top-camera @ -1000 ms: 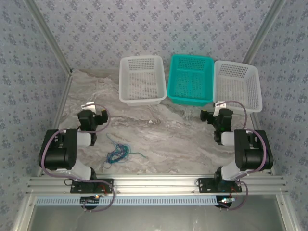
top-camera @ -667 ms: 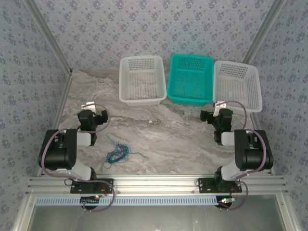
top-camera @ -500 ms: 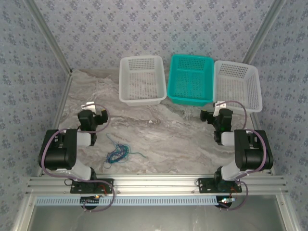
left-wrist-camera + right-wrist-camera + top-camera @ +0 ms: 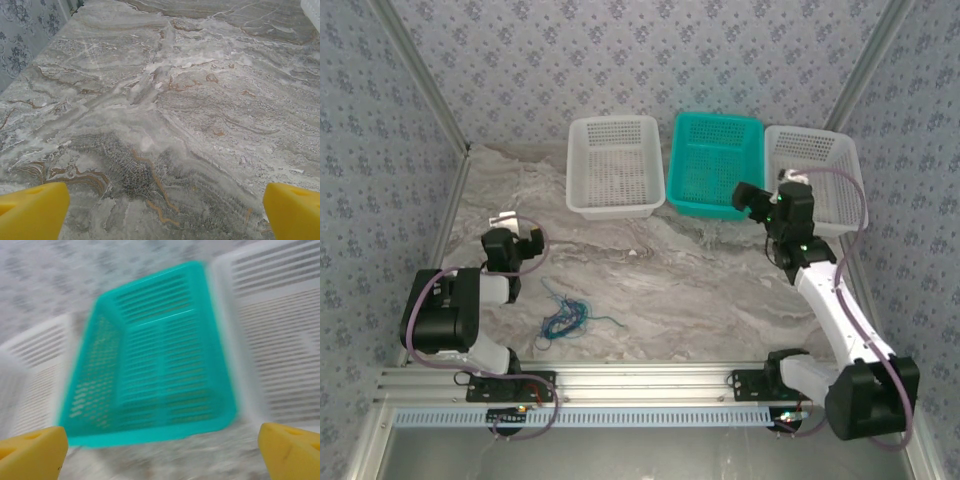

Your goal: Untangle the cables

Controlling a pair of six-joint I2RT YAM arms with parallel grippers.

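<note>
The right arm (image 4: 830, 300) has swung out from its folded rest, carrying the right gripper (image 4: 752, 198), jaws wide and empty, to the teal basket (image 4: 718, 122)'s near rim. The left gripper (image 4: 525, 246), likewise spread and empty, sits near the cables (image 4: 563, 318), which lie tangled on the table (image 4: 670, 290). Untangling looks not yet begun and likely calls next for a gripper lowered onto one loose strand, while the teal basket, left white basket (image 4: 615, 123) and right white basket (image 4: 842, 152) show nothing inside.

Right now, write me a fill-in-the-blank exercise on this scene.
The cables lie on the table nearest the ___ arm.
Between the left white basket and the right white basket stands a ___ one.
The left gripper and the right gripper hold nothing; both are wide ___.
Missing: left; teal; open.
</note>
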